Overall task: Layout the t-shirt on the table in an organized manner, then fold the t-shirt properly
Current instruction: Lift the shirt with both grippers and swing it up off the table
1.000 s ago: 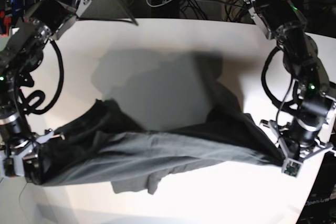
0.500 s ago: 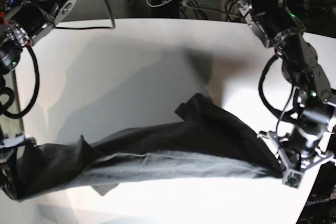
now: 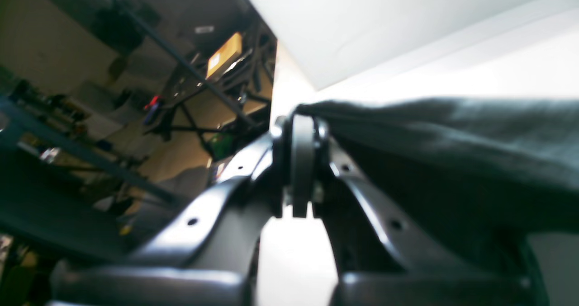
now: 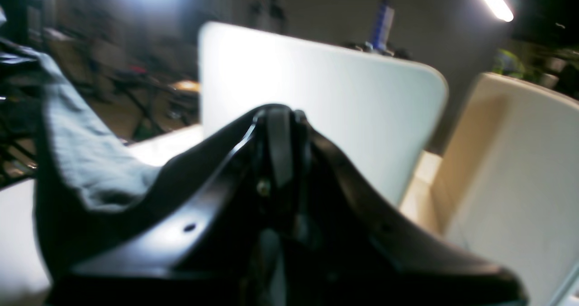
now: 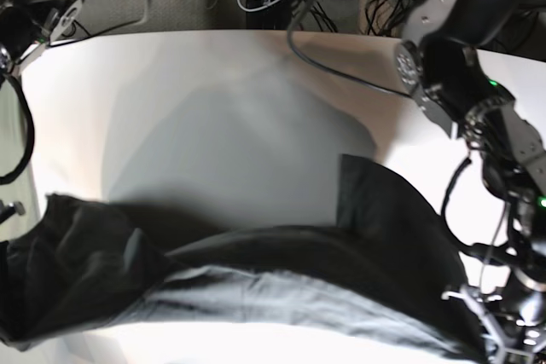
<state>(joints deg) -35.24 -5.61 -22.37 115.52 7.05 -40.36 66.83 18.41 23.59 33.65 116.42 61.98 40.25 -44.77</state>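
The left gripper [image 3: 302, 161] is pressed together on an edge of the t-shirt [image 3: 452, 134], its two black fingers [image 3: 289, 170] meeting on a thin fold of dark fabric right at the tips. From that pinch the cloth runs off to the gripper's right in the left wrist view, taut along its upper edge and falling into shadow below. Beyond the fingertips lies the white table [image 3: 407, 30], bright and bare, with a cluttered, blurred room off to the left past its edge. The right gripper [image 4: 280, 148] is likewise closed tight; dark cloth bunches against its left flank and rises in a grey fold up to the left, though the exact spot where the pads bite is too blurred to make out. Past its tips stand pale panels and a dim background. In the base view the shirt hangs stretched between the two arms as a wide, sagging band along the near edge of the table, one flap lifted near the left arm [image 5: 478, 100], a broad soft shadow on the white surface farther back.
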